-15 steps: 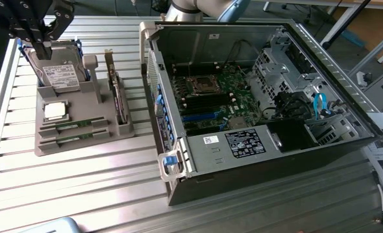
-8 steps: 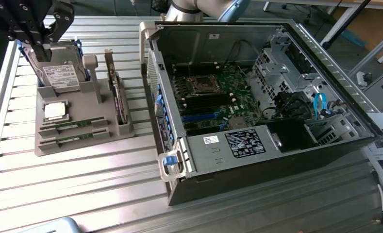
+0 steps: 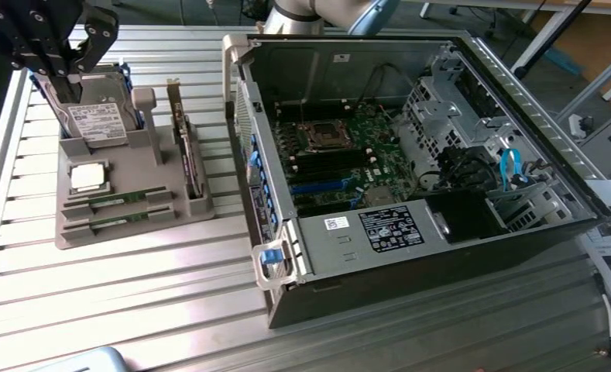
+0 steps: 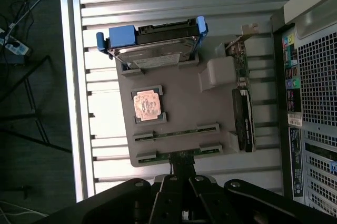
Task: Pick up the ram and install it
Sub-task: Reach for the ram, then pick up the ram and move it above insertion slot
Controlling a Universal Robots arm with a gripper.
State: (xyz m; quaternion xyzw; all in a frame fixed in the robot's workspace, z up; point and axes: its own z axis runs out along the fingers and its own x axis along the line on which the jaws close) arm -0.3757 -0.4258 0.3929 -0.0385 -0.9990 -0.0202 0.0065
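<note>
Two of a kind, upright on edge in parallel slots of a grey tray (image 3: 140, 180) (image 4: 179, 103): the outer ram stick (image 3: 117, 222) (image 4: 179, 153) and its twin (image 3: 117, 200) (image 4: 176, 132), side by side, both seated and untouched. Outer ram stick along the tray's edge farthest from the hard drive (image 3: 98, 120) (image 4: 155, 50). Twin just beside it, between it and the square processor chip (image 3: 88, 177) (image 4: 146, 104).

Pincer (image 3: 63, 77) (image 4: 181, 167) pressed together, pinching nothing. In the wrist view, tips in line with the middle of the outer ram stick and just short of it, no contact visible. In the exterior view, high at the tray's hard-drive end, well apart from both sticks.

Expansion card (image 3: 187, 147) (image 4: 243, 118) upright on edge along the tray's side toward the exterior view's right. Beyond it, an open computer case (image 3: 388, 46) (image 4: 316, 103), motherboard (image 3: 357, 155) exposed. Everything on a ribbed metal table (image 3: 129, 294) (image 4: 158, 2).
</note>
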